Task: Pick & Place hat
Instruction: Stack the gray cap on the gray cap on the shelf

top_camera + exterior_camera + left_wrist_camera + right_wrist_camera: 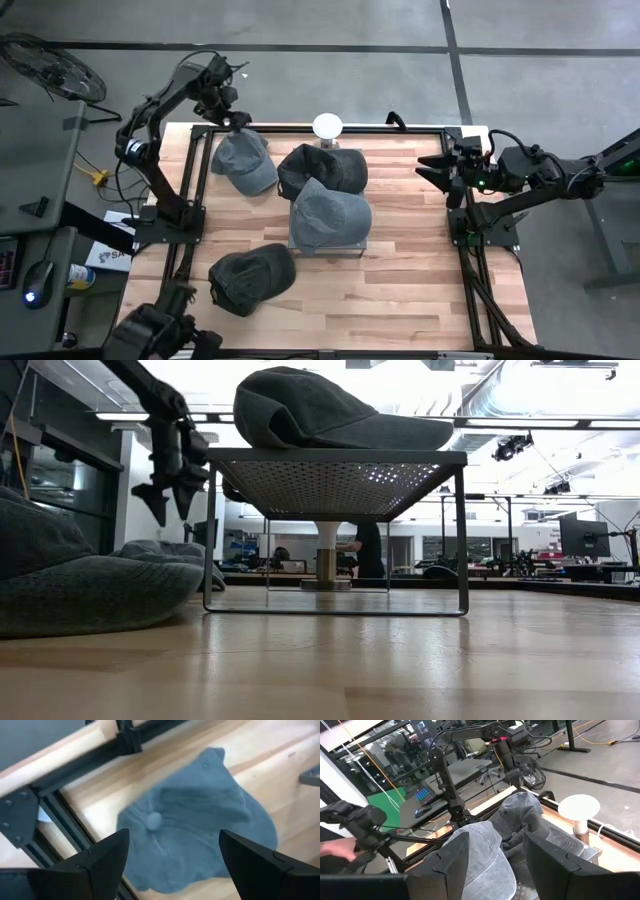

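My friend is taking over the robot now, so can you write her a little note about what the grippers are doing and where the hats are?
Left gripper: open, empty, hovering over the blue-grey cap at the table's far left corner.
Right gripper: open, empty, waiting at the table's right edge.
Hats: a grey cap lies on the mesh stand mid-table; a dark cap lies beside it on the stand, toward the white lamp; another dark cap lies near the front left.
Done: two caps sit on the stand.
Left: probably lower the left gripper, grasp the blue-grey cap, then place it. Neither gripper holds anything.
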{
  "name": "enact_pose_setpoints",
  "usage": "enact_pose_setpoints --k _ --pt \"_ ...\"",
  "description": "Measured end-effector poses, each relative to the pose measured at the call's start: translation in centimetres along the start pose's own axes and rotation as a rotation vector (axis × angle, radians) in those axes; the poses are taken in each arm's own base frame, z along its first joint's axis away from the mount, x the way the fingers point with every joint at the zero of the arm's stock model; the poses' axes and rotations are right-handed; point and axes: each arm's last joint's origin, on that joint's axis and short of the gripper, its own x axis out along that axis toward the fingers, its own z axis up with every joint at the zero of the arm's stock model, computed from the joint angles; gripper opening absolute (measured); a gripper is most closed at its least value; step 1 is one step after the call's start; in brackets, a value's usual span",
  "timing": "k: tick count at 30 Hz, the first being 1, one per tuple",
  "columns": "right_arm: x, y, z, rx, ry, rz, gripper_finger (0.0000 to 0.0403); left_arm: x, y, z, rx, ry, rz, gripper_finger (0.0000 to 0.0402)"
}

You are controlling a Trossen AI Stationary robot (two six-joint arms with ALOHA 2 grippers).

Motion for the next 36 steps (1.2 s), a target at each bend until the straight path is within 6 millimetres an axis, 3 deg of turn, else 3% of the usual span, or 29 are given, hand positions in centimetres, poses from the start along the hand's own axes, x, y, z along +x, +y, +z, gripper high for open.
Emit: enact_pose_setpoints --k 6,14,22,29,36 --pt "0.0 0.0 0.0 0.002 -0.008 -0.014 0.0179 0.6 1.8 0.5 -0.015 -0.027 -0.072 0.0305" --pt "0.0 -0.1 0.1 -0.005 -0.025 -0.043 0.0179 2.0 2.1 1.4 -0.027 -0.013 -0.033 0.0305" --pt "0.0 -0.1 0.1 -0.005 -0.023 -0.041 0.0179 2.9 1.3 1.8 -0.049 0.014 0.05 0.0305" --pt "0.0 -0.1 0.0 -0.006 -0.016 -0.033 0.0179 4.8 0.5 1.6 -0.018 0.153 0.099 0.0305" --pt "0.0 -0.1 0.0 -0.006 -0.008 -0.02 0.0179 5.5 0.3 1.5 -0.016 0.199 0.078 0.0297"
